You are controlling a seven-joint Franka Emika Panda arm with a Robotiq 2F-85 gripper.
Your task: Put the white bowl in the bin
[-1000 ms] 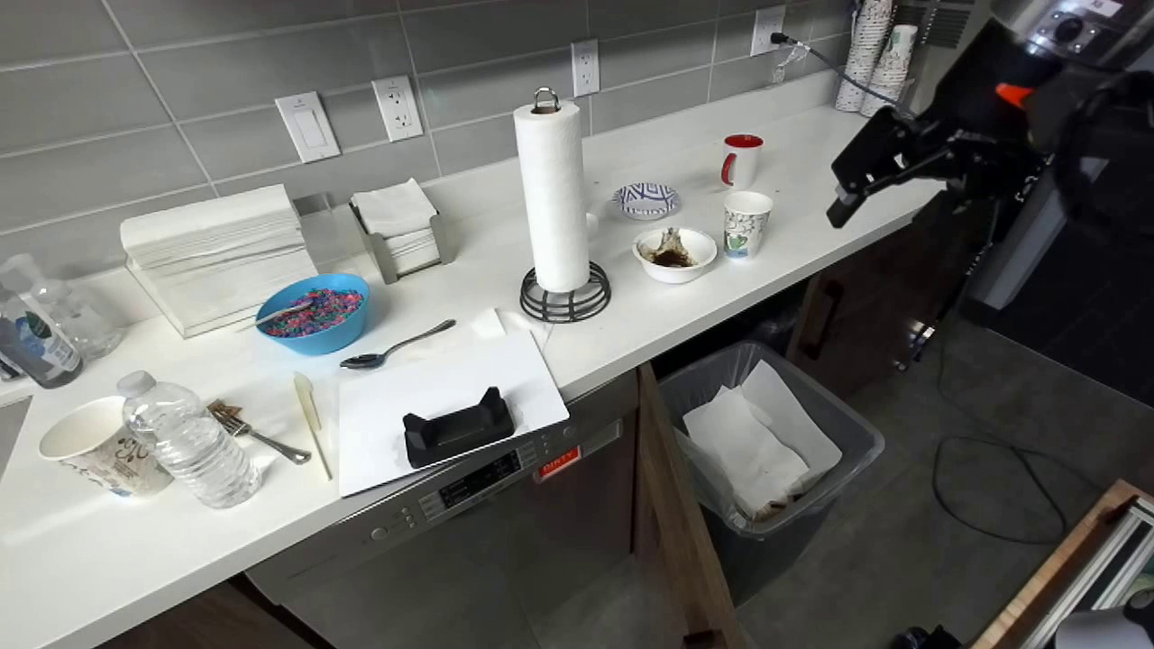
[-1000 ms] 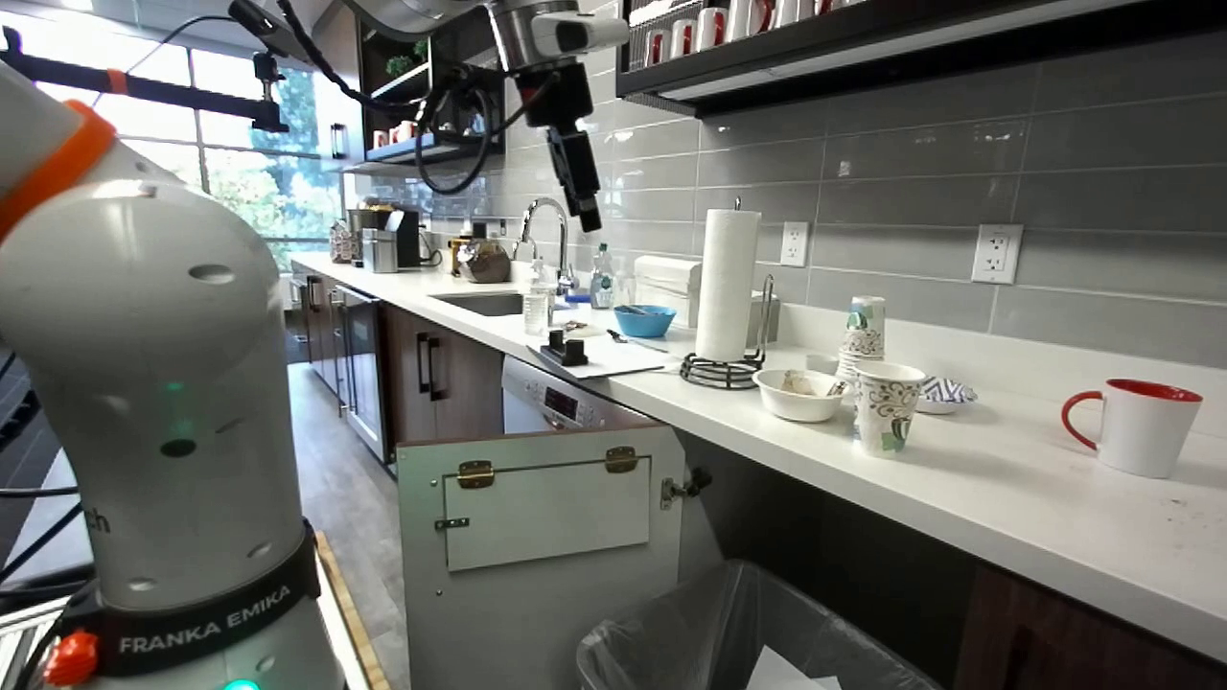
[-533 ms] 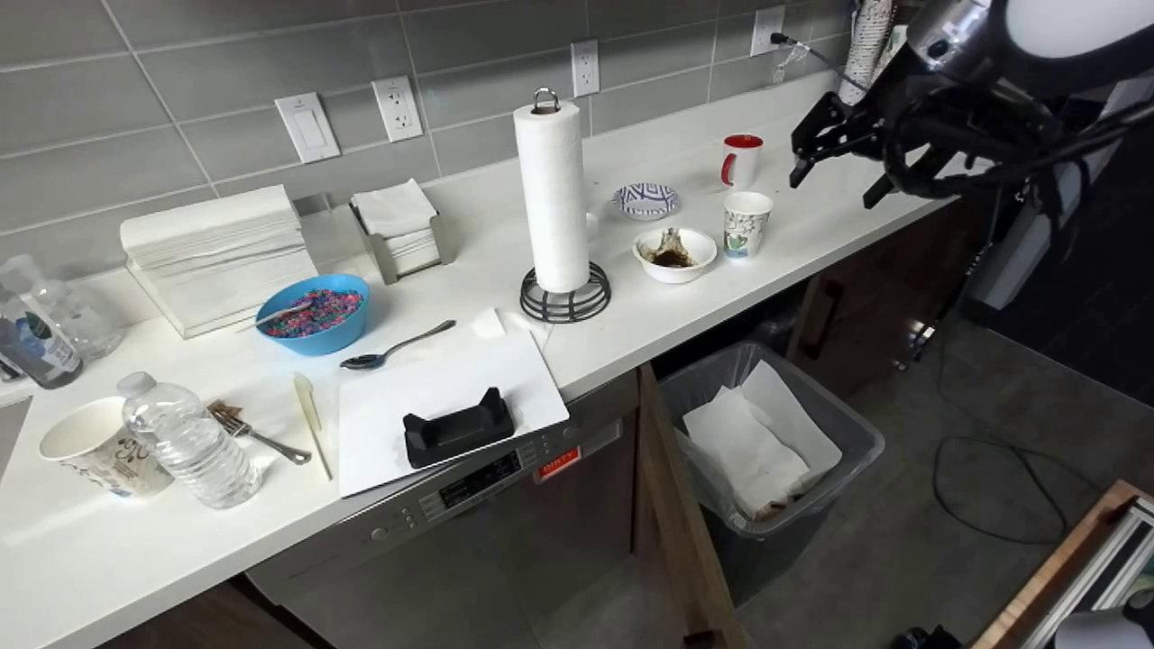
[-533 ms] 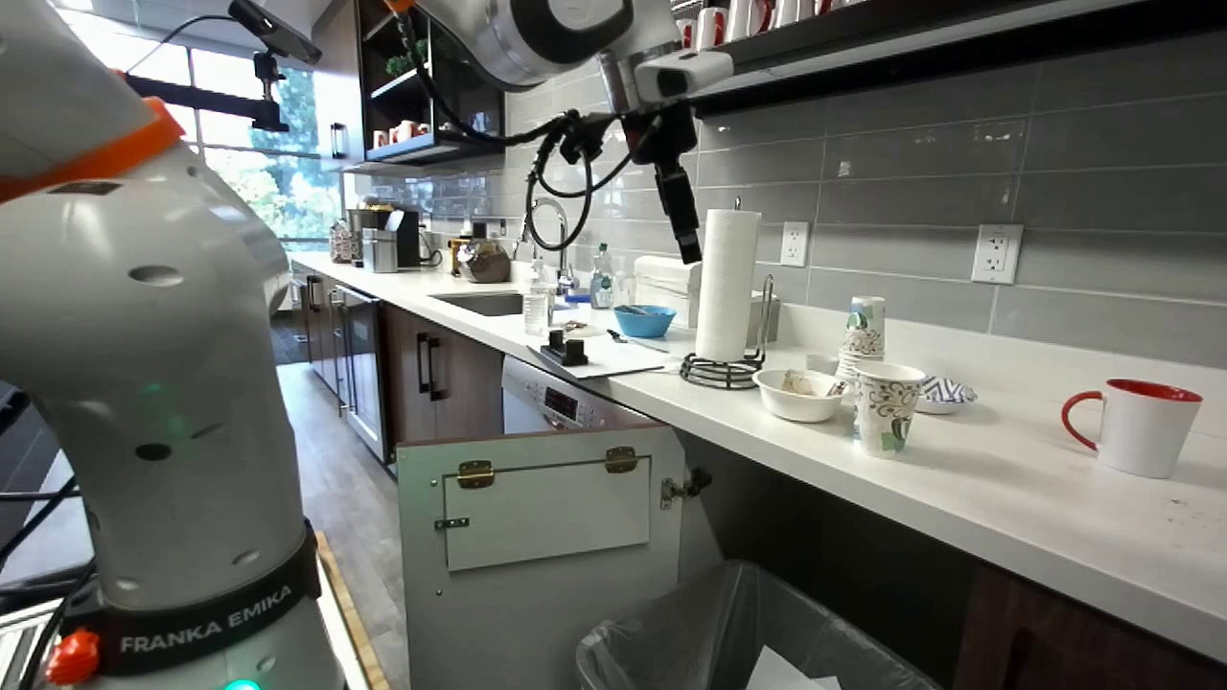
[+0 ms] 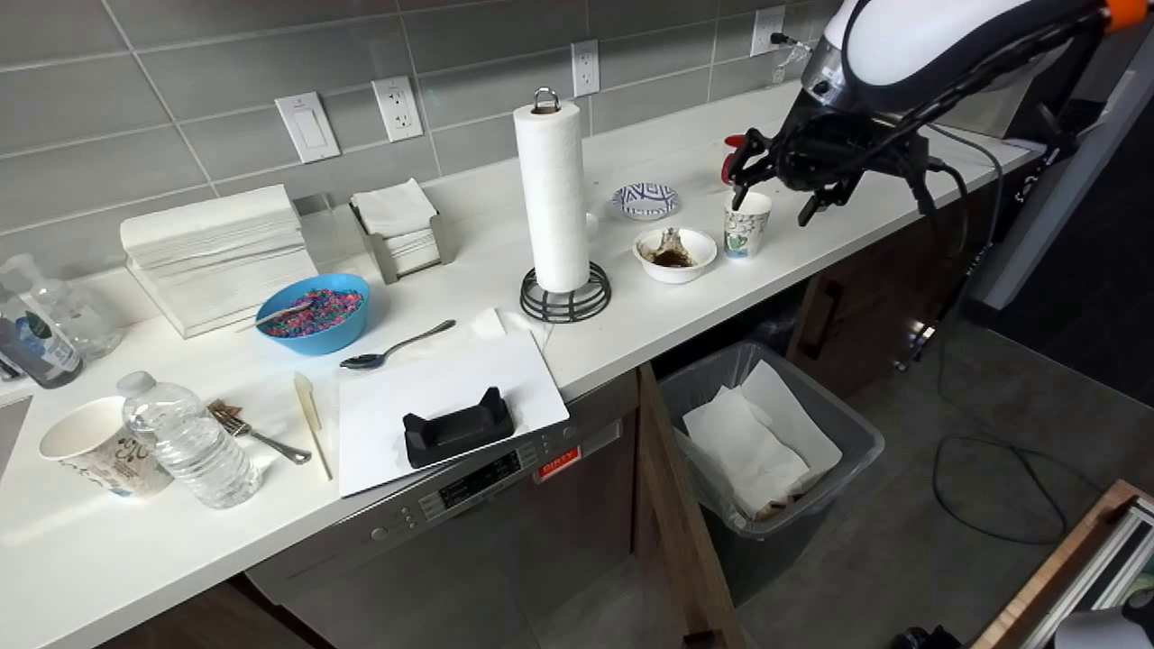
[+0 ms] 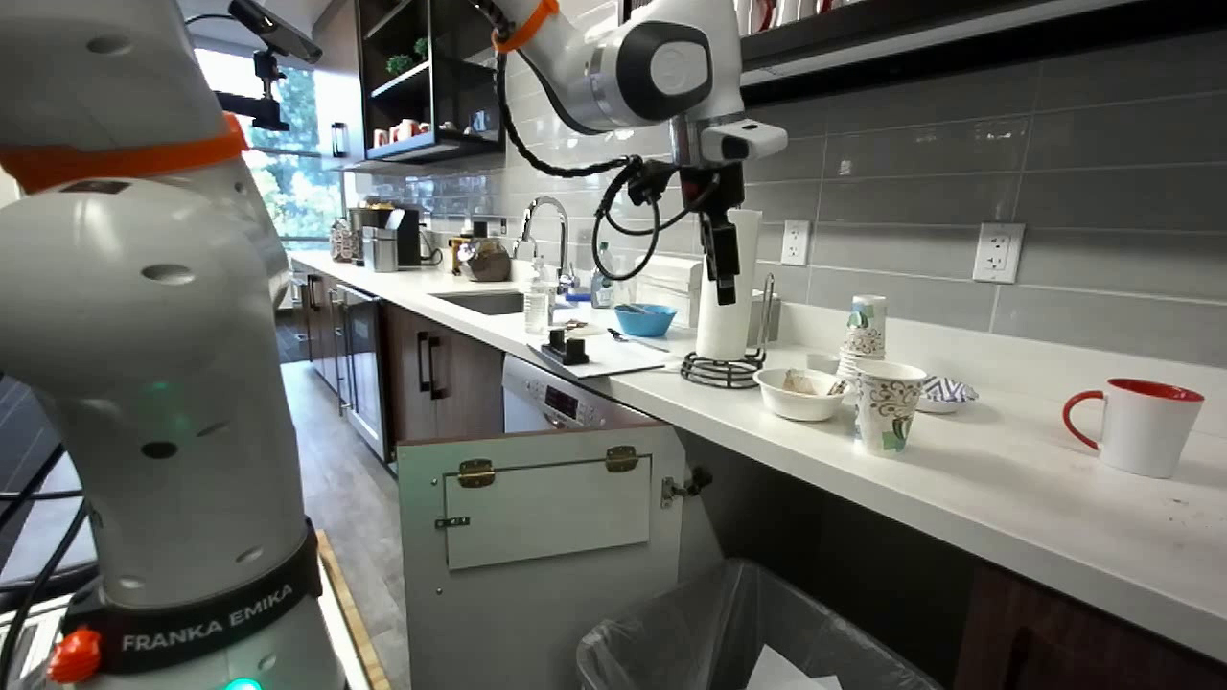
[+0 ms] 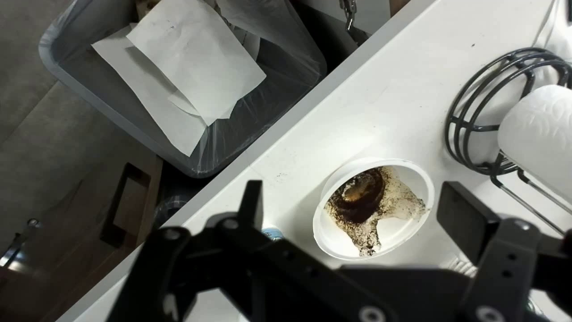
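The white bowl point(image 5: 673, 270) stands upright on the counter near its front edge, with brown-stained matter inside. It also shows in the other views point(image 6: 798, 407) point(image 7: 390, 234). The bin point(image 5: 870, 442) is dark grey with a clear-looking liner and white paper in it. It stands on the floor below the counter edge, and shows in the wrist view point(image 7: 129, 127) at upper left. My gripper point(image 5: 769, 209) is open and empty, above the counter. In the wrist view the bowl lies between the spread fingers point(image 7: 464, 219), further away than the fingertips and untouched.
A patterned paper cup point(image 5: 744, 236) stands right beside the bowl. The paper-towel roll point(image 5: 554, 198) on its wire stand point(image 7: 469, 129) is on the other side. A patterned dish point(image 5: 645, 200) and a red-rimmed mug point(image 6: 1150, 431) stand nearby. An open cabinet door point(image 6: 542, 575) stands beside the bin.
My open gripper has swung across the counter towards the bowl and come lower, its wrist turning more downward. The bowl, cup and bin have not moved.
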